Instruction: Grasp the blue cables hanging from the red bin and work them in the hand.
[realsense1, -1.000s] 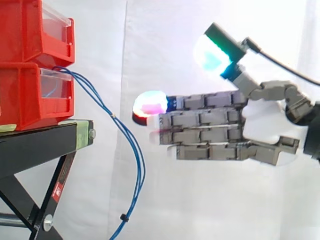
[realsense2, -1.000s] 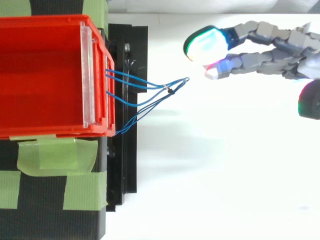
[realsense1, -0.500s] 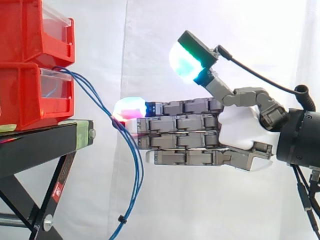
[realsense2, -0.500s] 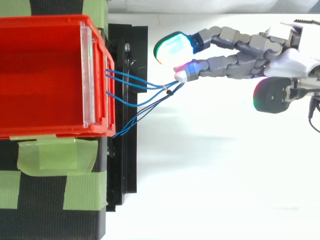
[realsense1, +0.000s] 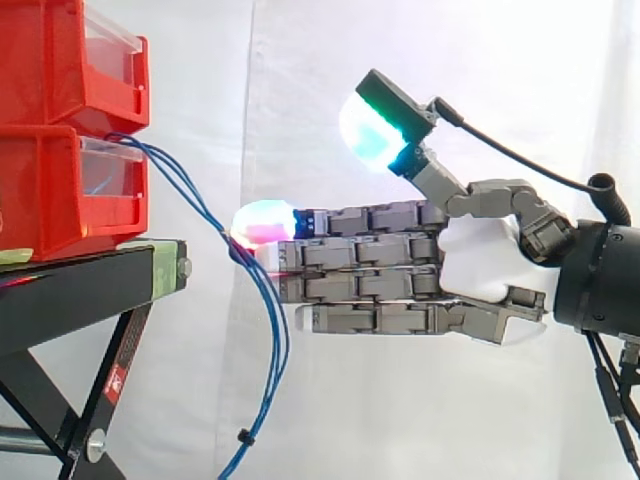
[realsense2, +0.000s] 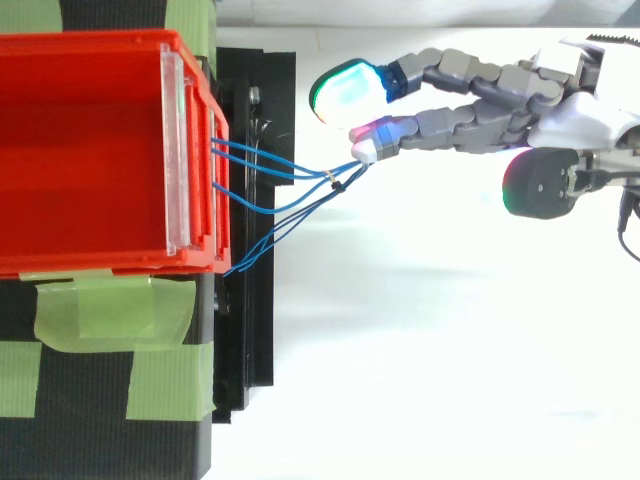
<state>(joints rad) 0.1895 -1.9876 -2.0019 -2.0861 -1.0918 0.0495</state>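
Thin blue cables (realsense1: 268, 330) come out of the lower red bin (realsense1: 60, 190) and hang in a long loop beside the black stand. In the top view the blue cables (realsense2: 290, 195) fan out from the bin front to a small tie. My hand (realsense1: 480, 255) reaches in from the right with its fingers straight and level. The glowing fingertips (realsense1: 262, 222) touch the cables at the bend of the loop. The thumb is raised high above the fingers, away from the cables. Seen from above, the hand (realsense2: 575, 105) has a fingertip (realsense2: 368, 147) right at the cables' outer end.
A second red bin (realsense1: 70, 60) is stacked on the lower one. The black stand (realsense1: 90, 290) carries both, with green tape (realsense2: 110, 310) on its top. A white curtain hangs behind.
The hand moved left from about a second ago until its fingertips reached the cables. In the last half second it has hardly moved. The cables hang as before.
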